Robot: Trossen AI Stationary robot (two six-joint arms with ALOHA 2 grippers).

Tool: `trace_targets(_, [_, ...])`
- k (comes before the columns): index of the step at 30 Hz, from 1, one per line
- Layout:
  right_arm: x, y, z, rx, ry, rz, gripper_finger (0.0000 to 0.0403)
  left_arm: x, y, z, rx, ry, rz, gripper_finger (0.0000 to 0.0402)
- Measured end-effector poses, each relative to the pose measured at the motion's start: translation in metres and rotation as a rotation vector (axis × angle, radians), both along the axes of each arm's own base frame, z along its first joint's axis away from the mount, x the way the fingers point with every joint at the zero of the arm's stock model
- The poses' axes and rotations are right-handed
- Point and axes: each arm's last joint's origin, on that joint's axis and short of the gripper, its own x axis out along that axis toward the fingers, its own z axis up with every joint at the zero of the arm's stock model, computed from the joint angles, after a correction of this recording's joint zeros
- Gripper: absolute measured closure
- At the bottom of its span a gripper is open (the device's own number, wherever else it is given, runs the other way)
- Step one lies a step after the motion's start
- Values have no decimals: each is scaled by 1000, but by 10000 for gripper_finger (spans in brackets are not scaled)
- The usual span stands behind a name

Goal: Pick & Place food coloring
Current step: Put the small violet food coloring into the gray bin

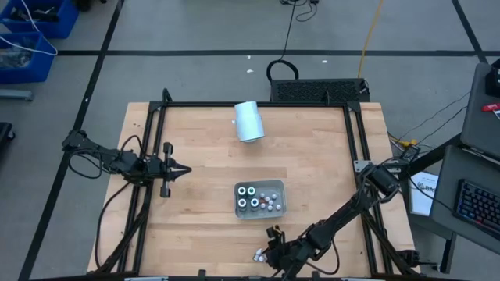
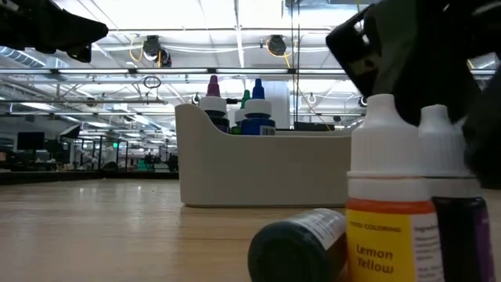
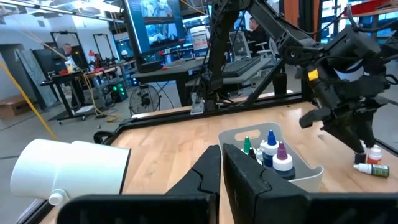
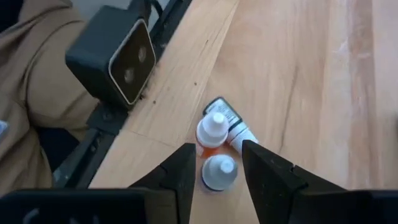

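Grey tray holds several food coloring bottles. 3 remain at the near table edge: Lemon Yellow bottle, dark-bodied bottle, 1 lying flat. Right gripper straddles the dark-bodied one, fingers apart, not yet gripping. Left gripper closed, empty, idle at the left.

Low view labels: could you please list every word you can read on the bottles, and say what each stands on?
"Lemon Yellow": on the orange label of the yellow bottle, standing upright.
"FOOD COLORING": small print above it on the same label, only just readable.
Dark bottle lying on its side: label too blurred to read.
Purple bottle beside the yellow one: print not readable.
Bottles in the tray: labels too small.
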Motion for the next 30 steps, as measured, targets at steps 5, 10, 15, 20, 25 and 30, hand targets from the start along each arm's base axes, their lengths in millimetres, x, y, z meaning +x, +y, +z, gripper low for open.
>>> trace_targets(5, [1,2,-9,9,19,14,283,0,0,0,0,0,0,376])
trace_targets(10, [1,2,-8,12,11,16,294,0,0,0,0,0,0,376])
trace_targets(15, [1,2,-9,13,19,11,312,0,0,0,0,0,0,376])
trace_targets(20, [1,2,-8,16,18,12,334,0,0,0,0,0,0,376])
trace_targets(25, [1,2,-8,30,23,-2,338,0,0,0,0,0,0,376])
trace_targets(30, [1,-1,-4,94,64,-13,341,0,0,0,0,0,0,376])
